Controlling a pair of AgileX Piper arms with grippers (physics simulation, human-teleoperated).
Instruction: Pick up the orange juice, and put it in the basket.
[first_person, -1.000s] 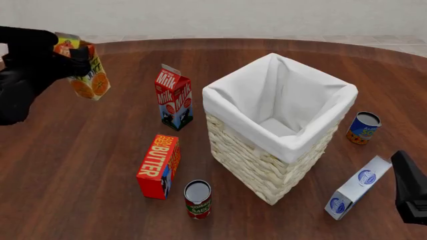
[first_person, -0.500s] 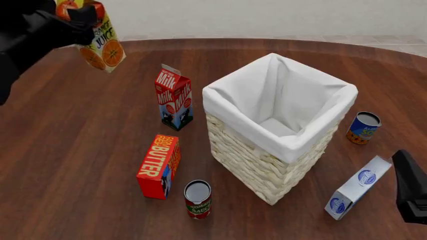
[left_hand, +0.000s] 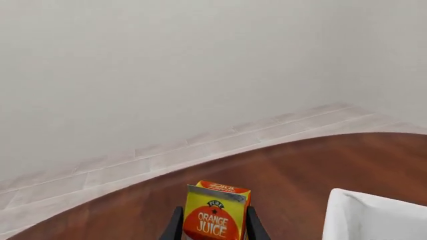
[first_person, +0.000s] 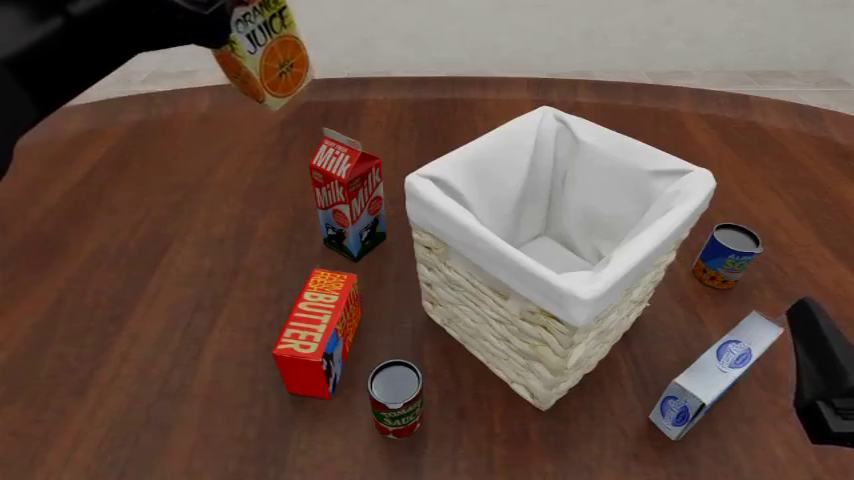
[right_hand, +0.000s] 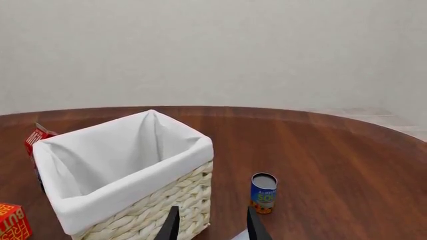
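Left end effector (left_hand: 212, 226): closed on the orange juice (first_person: 266, 55); in your left wrist view one dark finger presses each side of the carton.
Orange juice: aloft at the upper left of the front frame, tilted, clear of the worktop (first_person: 160, 300), above and left of the milk carton (first_person: 347, 195).
Change: over the last second you have carried the carton from the far left edge upward and rightward; it now sits higher and closer to the basket (first_person: 534, 320) than before.
Meaning: the pick-up looks complete and you are in the transfer; the carton is not yet over the basket's white liner, which shows at the lower right of the left wrist view.
Basket: upright at frame centre-right, open mouth unobstructed.
Right end effector (right_hand: 210, 222): fingers spread with nothing between them, parked at the lower right of the front frame.
Bystanders: butter box (first_person: 318, 332), tomato can (first_person: 395, 398), blue can (first_person: 726, 256) and white-and-blue box (first_person: 714, 375) stand around the basket.
Caution: keep enough height to pass over the milk carton and the basket rim.
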